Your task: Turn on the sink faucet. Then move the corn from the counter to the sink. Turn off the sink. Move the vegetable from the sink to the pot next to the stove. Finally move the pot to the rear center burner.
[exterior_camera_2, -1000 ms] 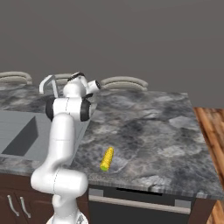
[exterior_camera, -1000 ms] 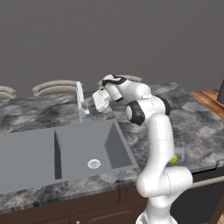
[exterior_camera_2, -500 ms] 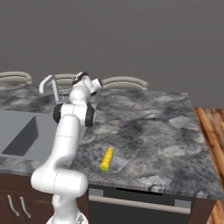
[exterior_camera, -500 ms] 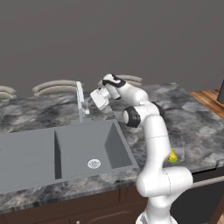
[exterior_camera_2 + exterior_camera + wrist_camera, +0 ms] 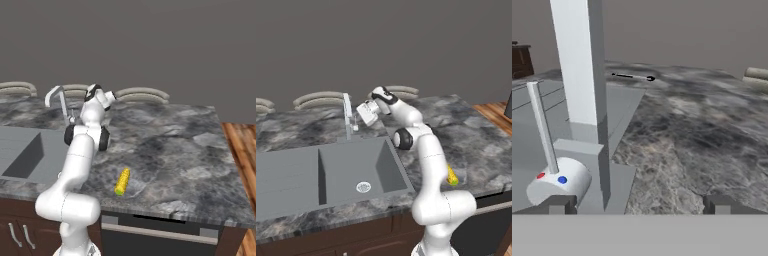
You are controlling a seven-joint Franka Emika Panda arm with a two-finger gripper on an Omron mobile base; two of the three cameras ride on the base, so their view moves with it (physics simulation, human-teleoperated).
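The sink faucet [image 5: 348,114] stands upright behind the sink [image 5: 301,175], its thin lever [image 5: 542,127] raised over a round base with red and blue dots. My gripper [image 5: 360,117] hovers just right of the faucet, open, with nothing between its fingers. In the hand view the gripper [image 5: 638,205] faces the spout [image 5: 582,65], and the lever base lies just beyond the left fingertip [image 5: 557,204]. The corn [image 5: 122,181] lies on the counter [image 5: 170,145] near its front edge; it is also seen as corn [image 5: 452,176] behind my arm. No water shows in the sink.
A round drain ring [image 5: 363,187] sits in the right basin. Curved pale chair backs [image 5: 141,94] line the far side of the counter. A dark appliance front with a bar handle [image 5: 165,232] is under the counter, and wooden floor [image 5: 242,165] lies to the right.
The hand has edged left toward the faucet and the elbow has dropped lower. The jaws have stayed open, and the corn has not moved.
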